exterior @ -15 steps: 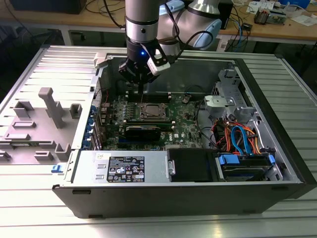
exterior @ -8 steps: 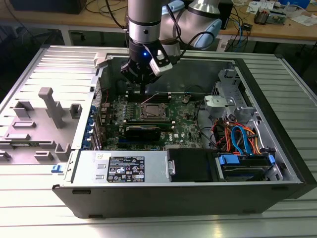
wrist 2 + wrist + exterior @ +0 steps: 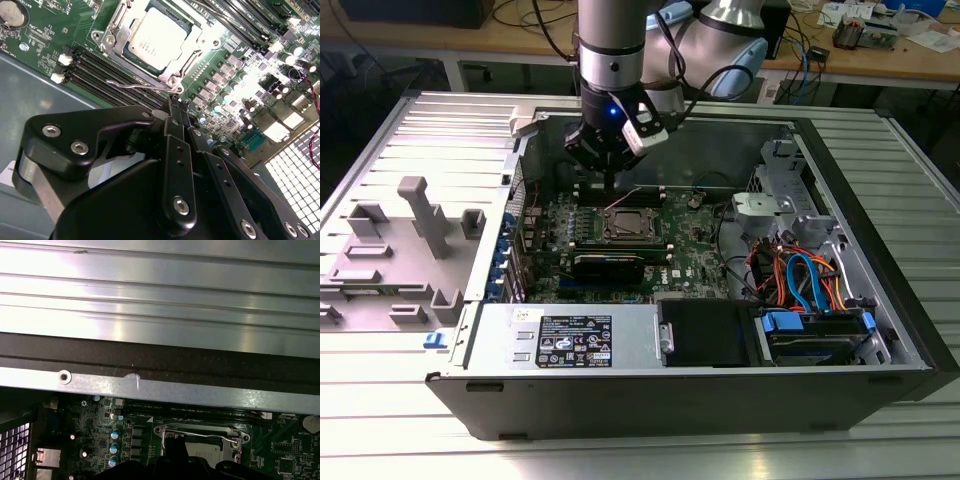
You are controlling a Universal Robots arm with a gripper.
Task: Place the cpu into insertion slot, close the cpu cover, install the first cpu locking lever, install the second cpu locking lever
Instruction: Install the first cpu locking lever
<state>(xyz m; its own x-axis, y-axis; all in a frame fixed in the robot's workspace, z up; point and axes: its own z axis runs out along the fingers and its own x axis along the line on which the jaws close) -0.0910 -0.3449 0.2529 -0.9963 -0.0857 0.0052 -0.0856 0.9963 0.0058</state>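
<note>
The gripper [image 3: 175, 106], closed on nothing, is hovering by the locking lever [image 3: 136, 86]: springy wire, probably best pushed at its bent end.

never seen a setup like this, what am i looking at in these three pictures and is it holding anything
It is a robot arm working inside an open computer case that lies on a ribbed metal table. The exterior view comes from a camera standing off the arm. The two wrist views come from cameras riding near the arm's wrist. The black links in the second wrist view are its jaws, closed, with nothing seen between them, close to a wire lever. The cpu sits in its slot, with the cover down around it.
</note>
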